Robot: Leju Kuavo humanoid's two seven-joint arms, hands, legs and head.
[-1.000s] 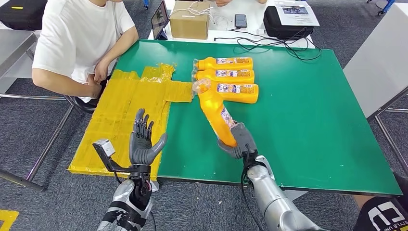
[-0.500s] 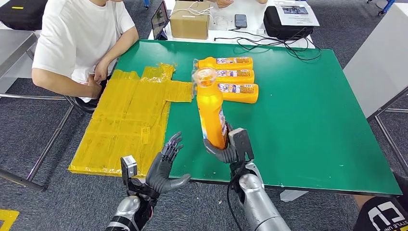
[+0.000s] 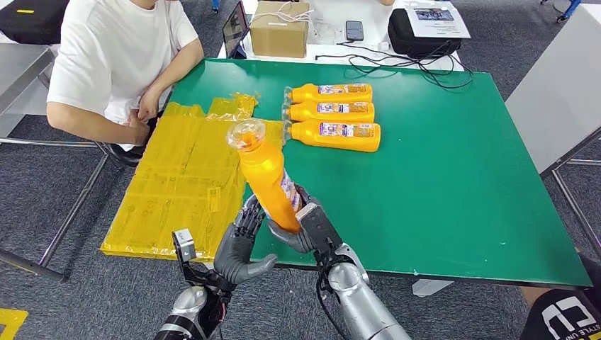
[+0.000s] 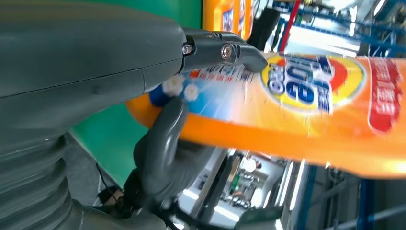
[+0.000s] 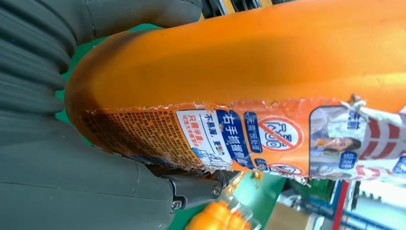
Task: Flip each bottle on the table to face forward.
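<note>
My right hand (image 3: 306, 228) grips an orange bottle (image 3: 266, 180) by its base and holds it in the air over the table's front edge, clear cap up and leaning left. Its torn label (image 5: 230, 139) faces the right wrist camera, and the blue and red front label (image 4: 306, 84) faces the left wrist camera. My left hand (image 3: 241, 248) is open with fingers spread, right beside the bottle's lower part; whether it touches I cannot tell. Three more orange bottles (image 3: 333, 112) lie side by side at the table's far middle, caps to the left.
The green table (image 3: 461, 177) has a crinkled yellow sheet (image 3: 184, 177) over its left part. A person in a white shirt (image 3: 113, 64) sits at the far left corner. A cardboard box (image 3: 280, 28), phone (image 3: 354, 30) and black bag (image 3: 422, 35) lie beyond.
My right hand lifted the bottle off the table, stood it up, then carried it left toward the front edge. My left hand turned and came in beside the bottle's base.
</note>
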